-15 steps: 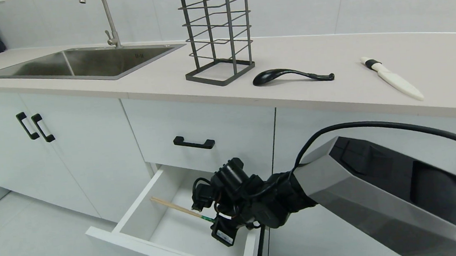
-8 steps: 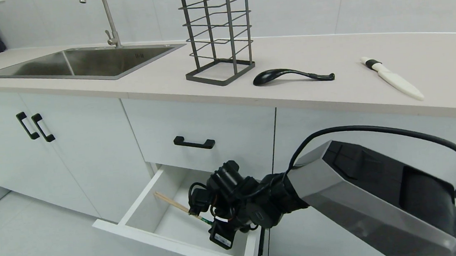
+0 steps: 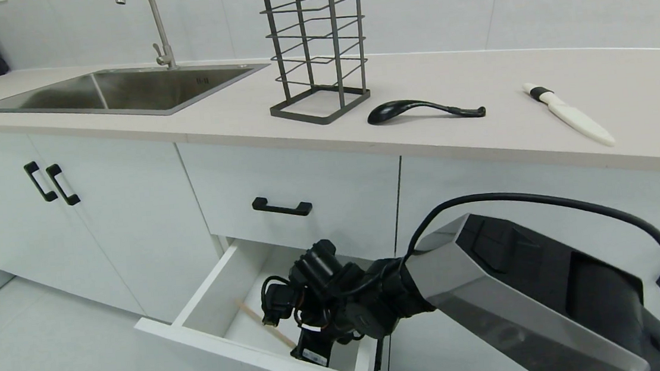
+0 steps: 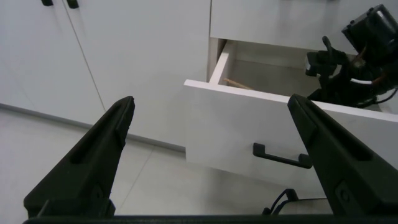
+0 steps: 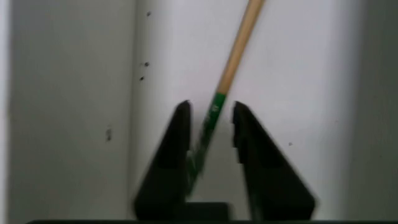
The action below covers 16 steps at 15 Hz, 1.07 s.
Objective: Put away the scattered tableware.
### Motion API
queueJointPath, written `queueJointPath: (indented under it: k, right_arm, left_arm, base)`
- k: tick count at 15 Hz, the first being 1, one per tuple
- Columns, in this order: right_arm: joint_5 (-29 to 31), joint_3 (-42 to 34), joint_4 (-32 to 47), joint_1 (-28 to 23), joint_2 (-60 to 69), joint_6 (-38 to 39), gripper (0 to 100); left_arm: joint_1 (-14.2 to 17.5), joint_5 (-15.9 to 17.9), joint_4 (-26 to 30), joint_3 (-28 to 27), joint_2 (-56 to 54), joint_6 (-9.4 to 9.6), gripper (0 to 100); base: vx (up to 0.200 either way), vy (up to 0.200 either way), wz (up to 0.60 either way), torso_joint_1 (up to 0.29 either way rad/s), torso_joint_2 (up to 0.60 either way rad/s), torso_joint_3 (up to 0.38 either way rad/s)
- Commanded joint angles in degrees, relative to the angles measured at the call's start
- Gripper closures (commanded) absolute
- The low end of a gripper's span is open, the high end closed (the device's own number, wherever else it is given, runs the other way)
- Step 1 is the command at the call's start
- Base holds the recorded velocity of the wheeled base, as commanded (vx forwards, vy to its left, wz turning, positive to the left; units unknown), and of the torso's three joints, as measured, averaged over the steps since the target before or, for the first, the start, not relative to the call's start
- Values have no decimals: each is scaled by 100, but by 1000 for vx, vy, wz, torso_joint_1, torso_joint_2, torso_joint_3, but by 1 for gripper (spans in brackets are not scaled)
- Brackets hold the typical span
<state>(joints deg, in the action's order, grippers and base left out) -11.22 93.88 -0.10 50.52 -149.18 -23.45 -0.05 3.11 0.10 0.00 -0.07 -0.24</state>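
Wooden chopstick (image 3: pixel 266 325), right gripper (image 5: pixel 211 111) lower inside drawer (image 3: pixel 207 289)

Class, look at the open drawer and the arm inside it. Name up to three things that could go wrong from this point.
1. The chopstick lies slanted between the right gripper's parted fingers, close to one; pulling away might drag it along.
2. That gripper sits low inside the drawer, near its front panel; rising carelessly could knock the panel.
3. The spoon and knife lie on the counter; shutting the drawer now would be premature.
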Motion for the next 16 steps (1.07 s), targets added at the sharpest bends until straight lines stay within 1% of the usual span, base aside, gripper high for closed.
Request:
queueJointPath:
  k: [1, 5, 7, 11, 16]
  right_arm:
    - [14, 25, 71, -16, -41, 8, 0]
    - [23, 104, 265, 28, 328, 43, 0]
    - [23, 456, 511, 125, 732, 60, 0]
    - [164, 385, 757, 230, 1268, 52, 0]
    - [207, 262, 889, 310, 1593, 25, 0]
  left_arm:
    - [5, -3, -1, 0, 7, -2, 0]
    - [5, -3, -1, 0, 7, -2, 0]
    - [5, -3, -1, 0, 7, -2, 0]
    - [-4, -3, -1, 0, 7, -2, 0]
    - [5, -3, -1, 0, 7, -2, 0]
  base:
    - [0, 0, 0, 0, 0, 0]
    - [0, 0, 0, 0, 0, 0]
    - [0, 0, 0, 0, 0, 0]
    - [0, 0, 0, 0, 0, 0]
    - [0, 0, 0, 0, 0, 0]
